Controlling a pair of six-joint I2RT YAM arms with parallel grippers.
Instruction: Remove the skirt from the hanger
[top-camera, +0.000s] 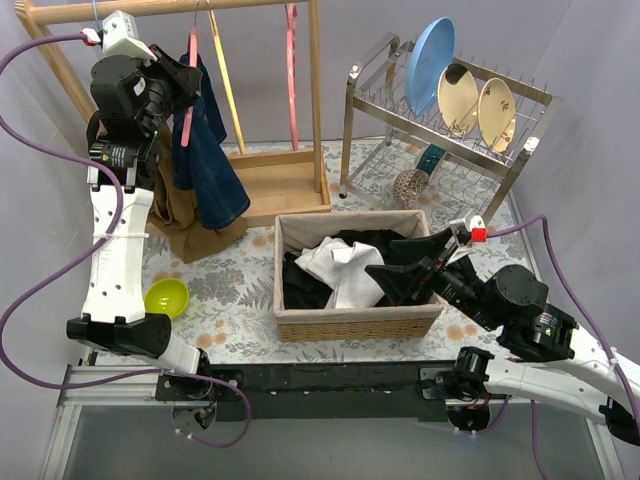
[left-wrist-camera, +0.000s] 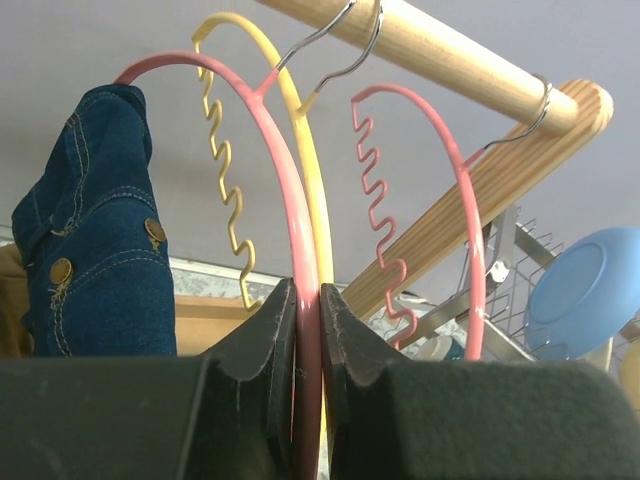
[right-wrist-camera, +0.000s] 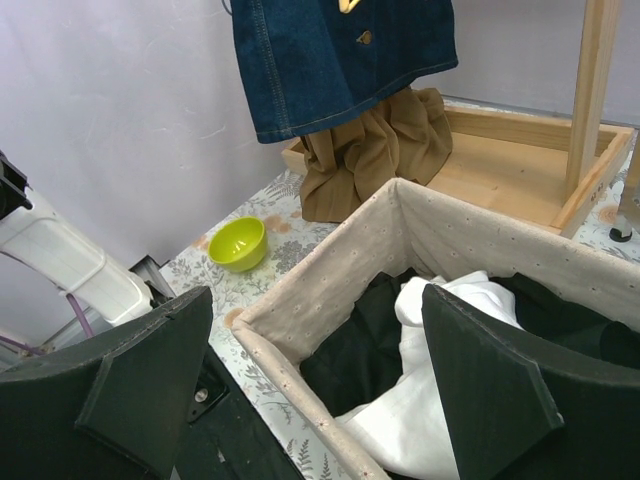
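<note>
- Denim skirt hangs at 10 o'clock on the pink hanger, left gripper at it.
- Left wrist: fingers clamped on hanger; a hard pull may unhook it.
- Right wrist: right gripper spread, empty; skirt at 12 o'clock.

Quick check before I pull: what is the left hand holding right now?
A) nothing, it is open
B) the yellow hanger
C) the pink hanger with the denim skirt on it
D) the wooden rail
C: in the left wrist view the left hand is shut on the pink hanger, whose far end carries the denim skirt.
</note>
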